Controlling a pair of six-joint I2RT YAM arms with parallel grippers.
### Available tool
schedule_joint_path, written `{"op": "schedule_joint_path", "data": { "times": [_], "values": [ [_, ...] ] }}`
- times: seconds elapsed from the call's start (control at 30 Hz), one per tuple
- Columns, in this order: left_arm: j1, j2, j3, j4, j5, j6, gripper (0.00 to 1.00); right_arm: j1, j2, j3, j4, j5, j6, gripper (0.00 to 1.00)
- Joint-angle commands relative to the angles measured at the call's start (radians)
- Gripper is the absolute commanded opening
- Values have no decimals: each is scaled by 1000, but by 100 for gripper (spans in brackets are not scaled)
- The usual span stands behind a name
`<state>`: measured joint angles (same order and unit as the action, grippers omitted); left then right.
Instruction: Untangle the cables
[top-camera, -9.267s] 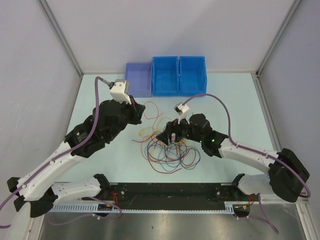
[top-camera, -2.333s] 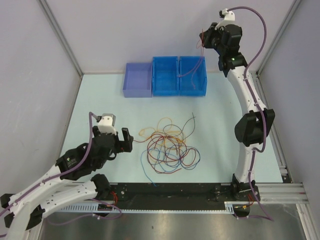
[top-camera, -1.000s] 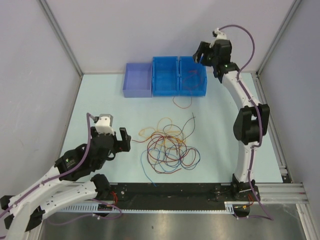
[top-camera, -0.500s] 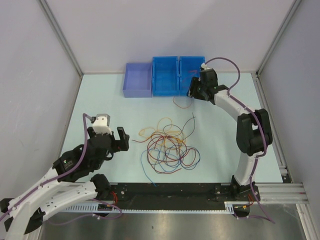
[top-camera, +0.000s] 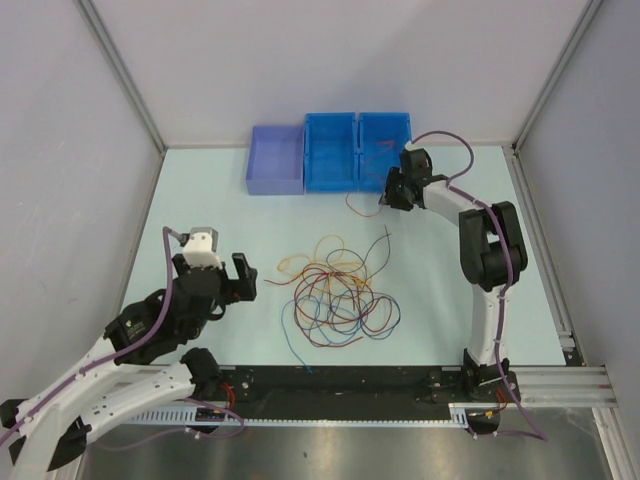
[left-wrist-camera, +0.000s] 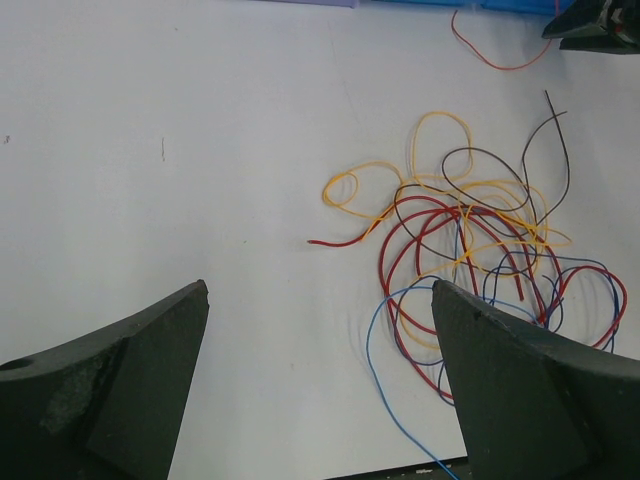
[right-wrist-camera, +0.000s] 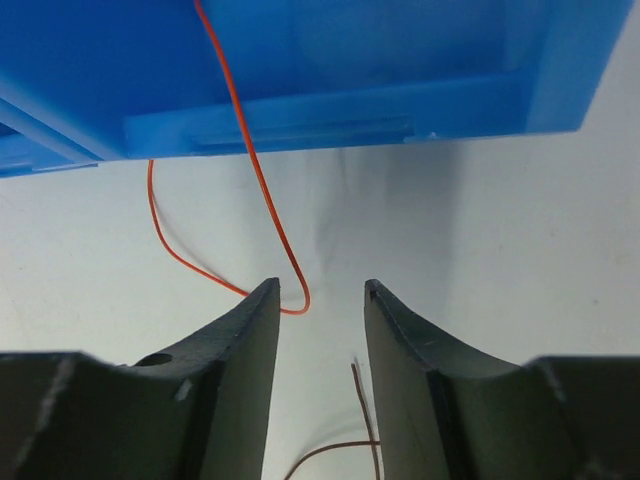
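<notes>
The cables (top-camera: 335, 290) lie in a loose tangle of red, orange-yellow, black and blue strands in the middle of the table, also seen in the left wrist view as cables (left-wrist-camera: 480, 250). One orange-red cable (top-camera: 358, 211) trails from the right blue bin (top-camera: 384, 115) onto the table. My right gripper (top-camera: 384, 200) is low in front of that bin, its jaws partly apart. The orange-red cable's loop (right-wrist-camera: 270, 220) ends just inside the left fingertip, ungripped. A dark cable end (right-wrist-camera: 362, 395) lies between the fingers. My left gripper (top-camera: 242, 280) stands wide open left of the tangle, holding nothing.
Three bins stand in a row at the back: a purple-blue bin (top-camera: 275, 135), a middle blue bin (top-camera: 330, 118) and the right blue one, whose front wall (right-wrist-camera: 400, 80) fills the top of the right wrist view. Grey walls enclose the table.
My right arm has come down from above the right bin to the table in front of it, jaws narrowing. The orange-red cable stays draped out of the bin. The left arm has moved down and aside, its jaws opening.
</notes>
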<state>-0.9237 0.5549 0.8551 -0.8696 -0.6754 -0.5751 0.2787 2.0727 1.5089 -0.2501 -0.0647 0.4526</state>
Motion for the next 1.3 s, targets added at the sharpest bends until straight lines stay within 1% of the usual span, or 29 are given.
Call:
{"op": "schedule_joint_path", "data": {
  "times": [0.0,0.03,0.07,0.13,0.17,0.23,0.27,0.37,0.53,0.67,0.73,0.8,0.87,1.03,1.1,1.27],
  "values": [
    [22,-9,4,34,8,17,98,1,26,79,34,-17,9,41],
    [23,-7,4,37,13,18,98,1,30,83,34,-18,9,40],
    [28,-7,4,38,14,20,98,1,35,86,32,-18,9,34],
    [32,-4,2,40,20,23,98,1,47,96,32,-21,8,28],
    [36,-3,2,40,20,23,98,1,49,100,31,-20,8,20],
    [37,-1,2,43,25,24,98,2,47,111,29,-17,-2,14],
    [42,-4,1,43,25,26,98,1,46,120,23,-14,-6,8],
    [45,-3,1,46,28,27,98,1,21,158,-17,-1,-25,0],
    [49,-3,1,47,33,29,98,1,-95,189,-41,9,-41,0],
    [57,-4,-1,52,37,32,98,-3,-122,249,-35,8,-78,0],
    [60,-7,-1,53,42,34,98,-9,-103,295,-55,8,-92,0],
    [63,-10,-2,55,42,35,98,-18,-66,384,-87,8,-103,0],
    [63,-15,-2,55,42,35,98,-27,-22,509,-97,26,-123,0],
    [62,-16,-2,55,40,35,98,-50,104,706,-172,45,-146,0],
    [63,-16,-2,55,39,35,98,-55,133,760,-186,60,-150,0],
    [65,-15,-2,53,36,35,98,-72,155,763,-150,62,-147,0]
  ]
}}
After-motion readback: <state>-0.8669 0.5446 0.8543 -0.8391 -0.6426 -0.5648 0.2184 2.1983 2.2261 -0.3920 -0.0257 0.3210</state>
